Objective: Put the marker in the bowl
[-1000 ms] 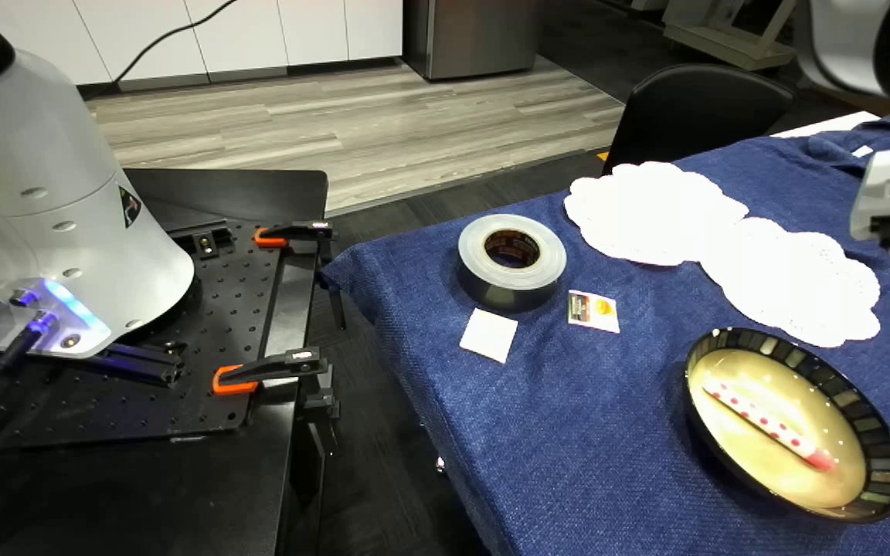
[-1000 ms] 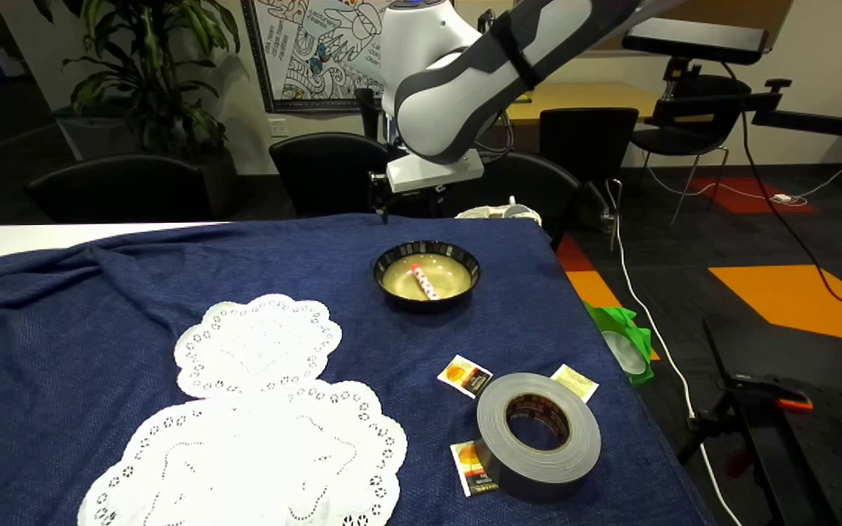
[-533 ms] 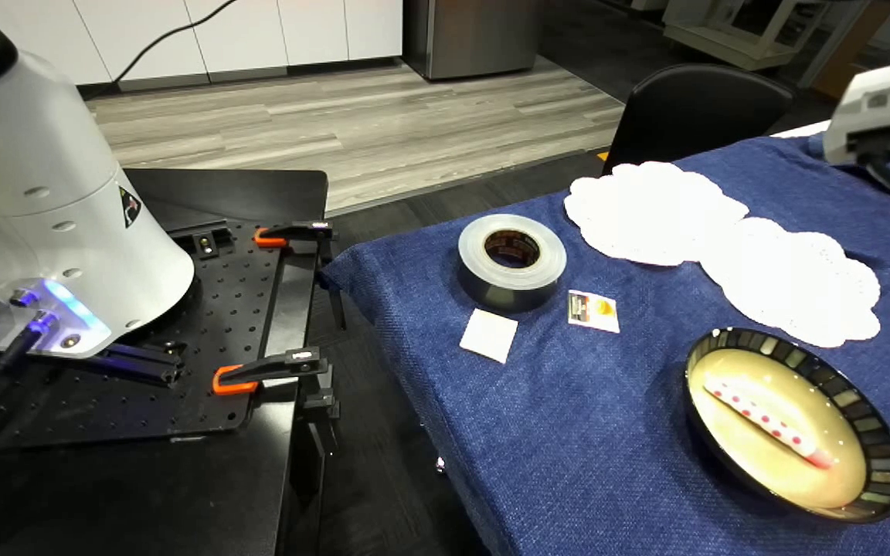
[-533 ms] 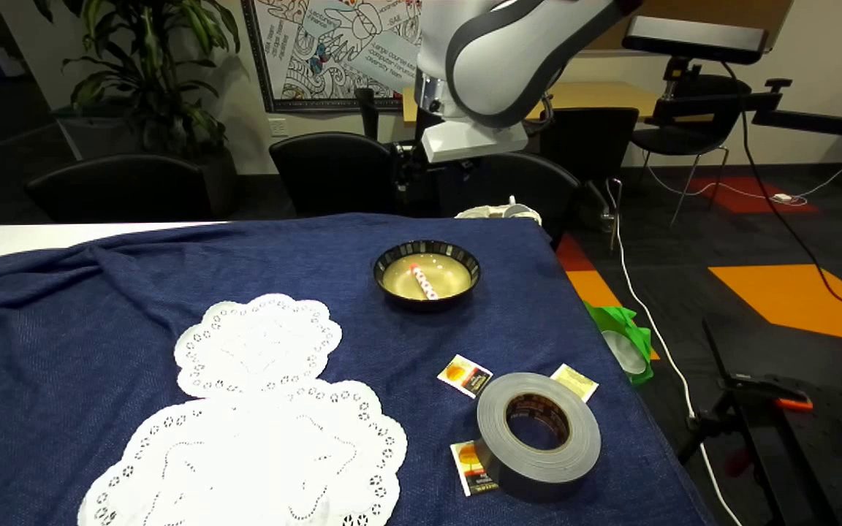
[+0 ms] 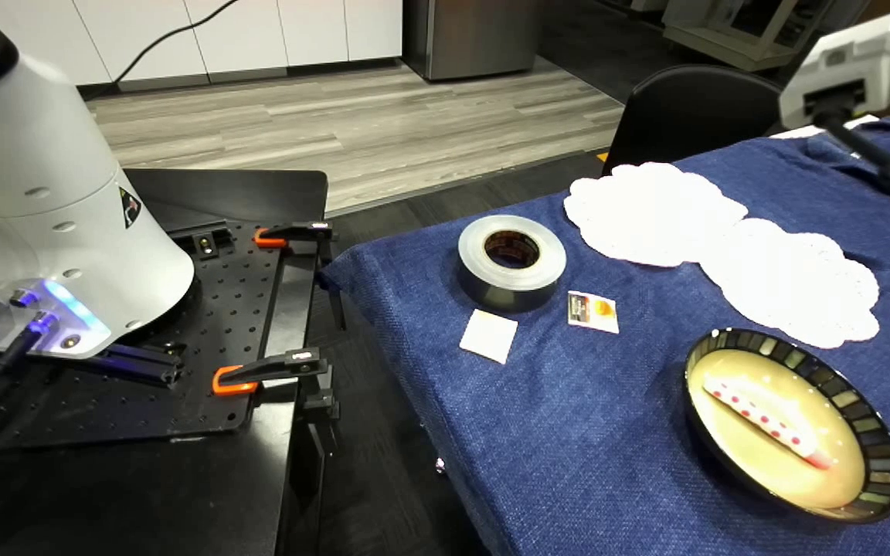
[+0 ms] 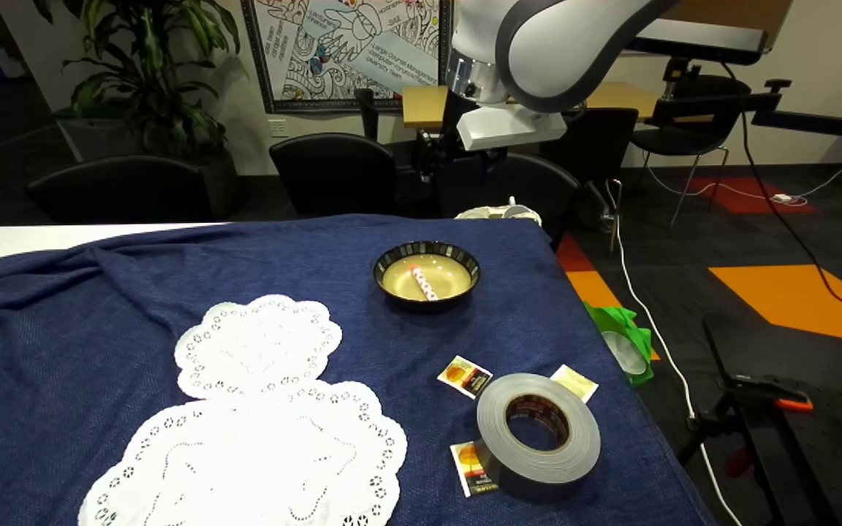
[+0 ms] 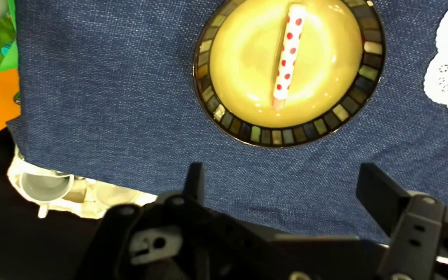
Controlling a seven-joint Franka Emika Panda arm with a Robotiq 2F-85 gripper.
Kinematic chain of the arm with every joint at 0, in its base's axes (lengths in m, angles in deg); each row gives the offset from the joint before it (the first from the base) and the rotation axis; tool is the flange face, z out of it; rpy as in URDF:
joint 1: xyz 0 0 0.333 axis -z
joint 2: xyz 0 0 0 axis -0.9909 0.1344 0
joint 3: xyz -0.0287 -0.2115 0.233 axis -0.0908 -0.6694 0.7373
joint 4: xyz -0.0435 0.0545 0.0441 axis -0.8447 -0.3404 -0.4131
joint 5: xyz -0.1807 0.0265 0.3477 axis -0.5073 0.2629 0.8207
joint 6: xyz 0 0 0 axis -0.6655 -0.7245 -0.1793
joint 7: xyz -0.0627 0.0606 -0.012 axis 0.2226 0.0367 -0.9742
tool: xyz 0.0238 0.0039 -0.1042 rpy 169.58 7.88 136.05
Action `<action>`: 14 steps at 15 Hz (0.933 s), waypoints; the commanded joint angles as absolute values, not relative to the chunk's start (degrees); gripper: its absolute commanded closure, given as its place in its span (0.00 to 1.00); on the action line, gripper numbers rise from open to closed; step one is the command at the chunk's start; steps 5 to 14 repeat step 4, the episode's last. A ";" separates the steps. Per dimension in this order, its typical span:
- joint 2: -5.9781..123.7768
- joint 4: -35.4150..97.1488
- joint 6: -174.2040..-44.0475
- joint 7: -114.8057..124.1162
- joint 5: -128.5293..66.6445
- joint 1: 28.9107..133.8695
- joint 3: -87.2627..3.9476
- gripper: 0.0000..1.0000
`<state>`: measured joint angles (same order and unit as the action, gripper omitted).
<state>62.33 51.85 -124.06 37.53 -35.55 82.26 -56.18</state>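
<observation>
The marker, a slim white stick with red dots and a pinkish-red end, lies inside the bowl in both exterior views (image 5: 762, 419) (image 6: 423, 283) and in the wrist view (image 7: 288, 54). The bowl is wide and shallow, cream-yellow inside with a dark tiled rim (image 5: 881, 452). Its rim also shows in an exterior view (image 6: 465, 257) and in the wrist view (image 7: 266, 136). My gripper (image 7: 282, 166) is open, with nothing between its fingers. In an exterior view the gripper (image 6: 457, 162) is raised above and behind the bowl, apart from it.
A grey tape roll (image 5: 512, 266) stands on the blue cloth, with small printed packets (image 6: 465, 376) around it. White lace doilies (image 6: 258, 345) lie beside the bowl. A cup (image 7: 47, 186) sits on a pale surface past the cloth's edge. Black chairs (image 6: 333, 175) stand behind.
The arm and gripper have risen and moved to the right in the exterior view across the table, away from the bowl. The marker and bowl have not moved.
</observation>
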 commanded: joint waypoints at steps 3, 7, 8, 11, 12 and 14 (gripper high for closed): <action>62.69 51.65 -123.99 37.57 -35.80 82.95 -55.48 0.00; 62.69 51.63 -123.99 37.57 -35.80 82.98 -55.49 0.00; 62.69 51.63 -123.99 37.57 -35.80 82.98 -55.49 0.00; 62.69 51.63 -123.99 37.57 -35.80 82.98 -55.49 0.00; 62.69 51.63 -123.99 37.57 -35.80 82.98 -55.49 0.00; 62.69 51.63 -123.99 37.57 -35.80 82.98 -55.49 0.00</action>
